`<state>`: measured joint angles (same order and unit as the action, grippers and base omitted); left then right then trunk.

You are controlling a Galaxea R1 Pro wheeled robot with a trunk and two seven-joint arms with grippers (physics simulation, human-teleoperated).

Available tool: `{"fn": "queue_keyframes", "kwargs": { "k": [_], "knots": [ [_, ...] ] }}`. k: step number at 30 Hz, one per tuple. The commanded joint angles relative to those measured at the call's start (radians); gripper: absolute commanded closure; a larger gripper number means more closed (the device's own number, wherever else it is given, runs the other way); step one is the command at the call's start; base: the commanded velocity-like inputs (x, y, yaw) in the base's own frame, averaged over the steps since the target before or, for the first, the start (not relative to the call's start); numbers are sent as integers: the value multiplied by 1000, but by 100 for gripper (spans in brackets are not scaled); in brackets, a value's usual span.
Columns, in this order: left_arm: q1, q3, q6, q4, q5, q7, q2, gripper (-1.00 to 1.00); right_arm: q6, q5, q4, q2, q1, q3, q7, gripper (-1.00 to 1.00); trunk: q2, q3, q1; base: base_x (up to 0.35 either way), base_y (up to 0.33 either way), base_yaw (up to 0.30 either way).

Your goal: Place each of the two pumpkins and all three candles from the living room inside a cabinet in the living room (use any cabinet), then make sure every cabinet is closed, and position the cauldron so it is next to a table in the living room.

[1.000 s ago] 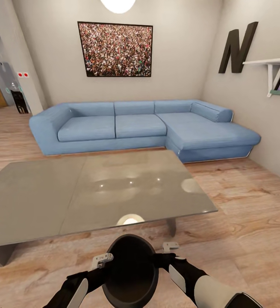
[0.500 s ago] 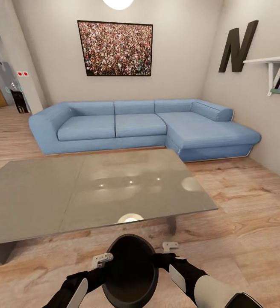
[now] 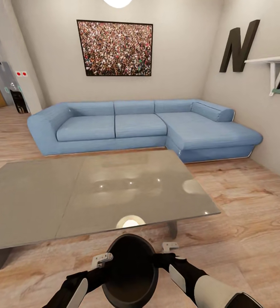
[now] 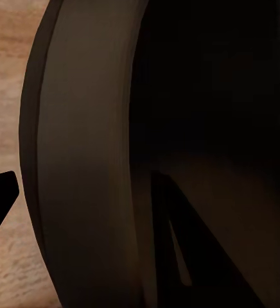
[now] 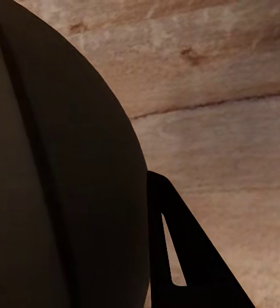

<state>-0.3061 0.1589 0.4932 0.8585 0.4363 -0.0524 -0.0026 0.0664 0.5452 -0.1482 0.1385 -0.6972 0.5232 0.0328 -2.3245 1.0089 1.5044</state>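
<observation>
Both wrist views miss the table (image 3: 92, 192) beyond cauldron (image 3: 131, 267).

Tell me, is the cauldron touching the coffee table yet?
Apart. In the head view, a strip of wood floor separates the cauldron from the table.
</observation>
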Motion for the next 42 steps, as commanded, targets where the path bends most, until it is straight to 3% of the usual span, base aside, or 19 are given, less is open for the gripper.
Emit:
{"fn": "queue_keyframes", "kwargs": {
  "k": [1,28,42],
  "knots": [
    [-1,-1,4,2,2,3,0,100,3,2,-1,0,-1,0,-1,100,0,1,0,3,0,0],
    [-1,-1,4,2,2,3,0,100,3,2,-1,0,-1,-1,-1,100,-175,79,96,0,0,0],
    [0,-1,4,2,2,3,0,100,3,2,-1,0,-1,0,-1,100,-178,125,101,0,0,0]
  ]
}}
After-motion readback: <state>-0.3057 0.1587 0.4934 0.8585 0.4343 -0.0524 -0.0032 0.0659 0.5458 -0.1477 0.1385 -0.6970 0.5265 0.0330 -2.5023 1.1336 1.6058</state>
